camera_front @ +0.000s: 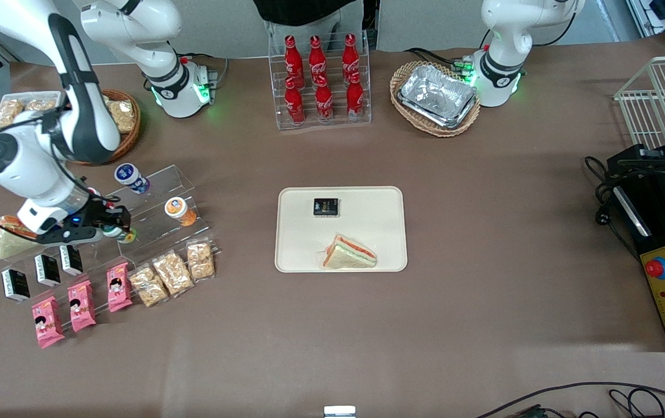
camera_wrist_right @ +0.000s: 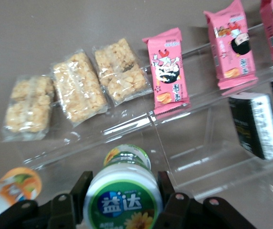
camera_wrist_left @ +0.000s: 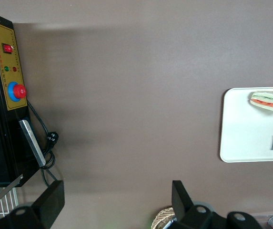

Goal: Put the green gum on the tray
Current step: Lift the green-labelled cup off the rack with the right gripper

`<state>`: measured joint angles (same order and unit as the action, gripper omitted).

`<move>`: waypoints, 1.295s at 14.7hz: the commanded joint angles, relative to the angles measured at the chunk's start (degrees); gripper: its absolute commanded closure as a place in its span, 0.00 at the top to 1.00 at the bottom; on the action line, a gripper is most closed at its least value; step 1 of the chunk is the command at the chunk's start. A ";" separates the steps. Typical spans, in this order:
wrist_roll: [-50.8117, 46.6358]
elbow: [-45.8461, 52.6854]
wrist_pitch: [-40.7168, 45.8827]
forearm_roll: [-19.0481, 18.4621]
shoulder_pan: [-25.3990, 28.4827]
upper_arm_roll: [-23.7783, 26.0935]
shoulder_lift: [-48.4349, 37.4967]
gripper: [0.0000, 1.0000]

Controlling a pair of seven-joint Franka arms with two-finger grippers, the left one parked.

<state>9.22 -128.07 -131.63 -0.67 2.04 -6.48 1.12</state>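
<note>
Near to far: pink snack packets lie nearest the front camera; above them, over the clear acrylic display shelf, our pincer is clamped around the green gum, lid reading "益达". The tray, at three o'clock from it, carries a sandwich. We judge that a hasty move could topple the neighbouring orange-lidded bottle.

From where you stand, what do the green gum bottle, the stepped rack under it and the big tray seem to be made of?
The green gum, between the pincer's fingers, looks like glossy plastic: its lid shines. The rack seems clear acrylic; the table shows through it and its edges glint. The tray is probably matte cream plastic, smooth with rounded corners.
</note>
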 commanded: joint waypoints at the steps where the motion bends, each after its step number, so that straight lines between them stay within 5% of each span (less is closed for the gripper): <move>1: 0.80 12.03 15.66 0.58 -0.02 0.07 -0.07 0.61; 6: -0.60 25.74 32.90 1.45 0.60 2.78 -0.07 0.61; 11: -20.16 29.81 38.90 3.92 0.51 14.63 -0.16 0.61; 15: -30.31 25.18 33.65 11.10 0.51 20.02 1.60 0.63; 19: -36.52 13.31 19.52 12.10 7.78 21.25 1.25 0.63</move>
<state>-21.18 -107.07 -103.04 10.17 4.53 14.34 3.03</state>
